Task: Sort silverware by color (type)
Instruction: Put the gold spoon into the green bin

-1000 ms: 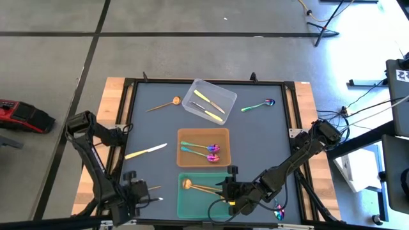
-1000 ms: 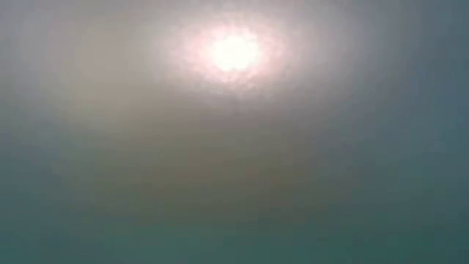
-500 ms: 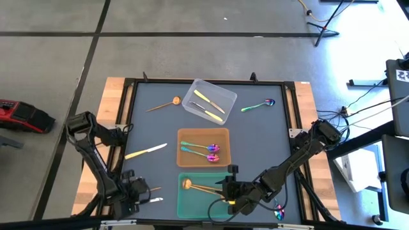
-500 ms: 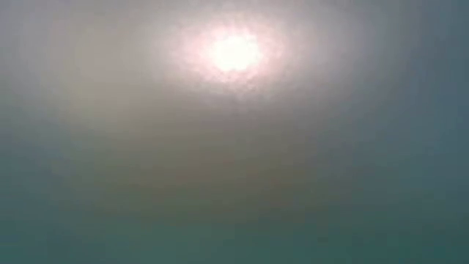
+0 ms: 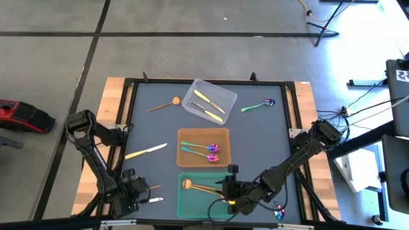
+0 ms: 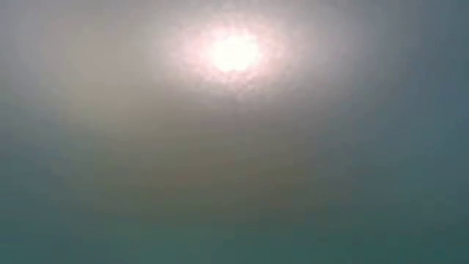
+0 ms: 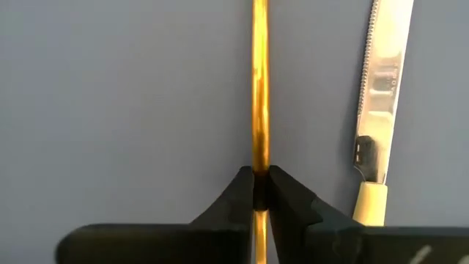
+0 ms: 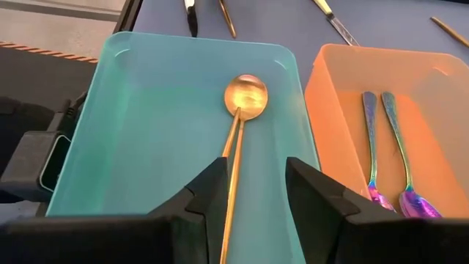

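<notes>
My left gripper [image 7: 259,187] is near the table's near left corner [image 5: 139,191]. It is shut on a thin copper-gold handle [image 7: 259,103], and a pale yellow knife [image 7: 377,95] lies on the table right beside it. My right gripper [image 8: 249,191] is open over the green bin [image 5: 192,203]. Its fingers hover well above the two copper spoons [image 8: 245,95] that lie in that bin, without touching them. Two rainbow spoons [image 5: 201,150] lie in the orange bin, and two yellow knives [image 5: 209,105] in the clear bin. The low view shows only haze. My left gripper pinches the copper-gold utensil's thin handle [image 7: 259,158] between its two fingertips, coming from above. The handle runs straight on past the fingers, level over the table. Its ends are out of the wrist view, and I cannot tell whether it is lifted.
Loose on the dark table lie a copper spoon [image 5: 165,104] at the far left, a rainbow spoon [image 5: 259,105] at the far right, a knife [image 5: 146,151] at the left and a rainbow spoon [image 5: 278,211] by the near right edge. The three bins stand in a row down the middle.
</notes>
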Robot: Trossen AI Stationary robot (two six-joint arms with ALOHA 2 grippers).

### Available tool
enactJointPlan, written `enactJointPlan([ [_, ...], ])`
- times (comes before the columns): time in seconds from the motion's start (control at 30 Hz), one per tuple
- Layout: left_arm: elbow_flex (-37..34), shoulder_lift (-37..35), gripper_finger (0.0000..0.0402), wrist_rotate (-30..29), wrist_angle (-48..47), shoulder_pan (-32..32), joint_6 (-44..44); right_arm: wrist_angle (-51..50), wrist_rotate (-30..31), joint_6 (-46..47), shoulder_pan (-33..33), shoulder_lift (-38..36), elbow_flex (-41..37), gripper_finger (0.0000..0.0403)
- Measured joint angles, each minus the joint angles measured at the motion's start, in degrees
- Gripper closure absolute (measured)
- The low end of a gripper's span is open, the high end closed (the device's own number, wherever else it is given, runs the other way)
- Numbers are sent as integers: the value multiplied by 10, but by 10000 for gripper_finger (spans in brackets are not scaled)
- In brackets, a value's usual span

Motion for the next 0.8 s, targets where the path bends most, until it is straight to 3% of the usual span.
enactJointPlan([
  [0.23, -3, -15, 371, -23, 0, 0, 16, 1, 27, -22, 0, 0, 0, 276],
  [0.6, -2, -111, 380, -182, 22, 2, 67, 1, 19, -23, 0, 0, 0, 276],
  [0.8, -2, -134, 374, -286, 134, 21, 197, 2, 19, -33, 0, 0, 0, 276],
])
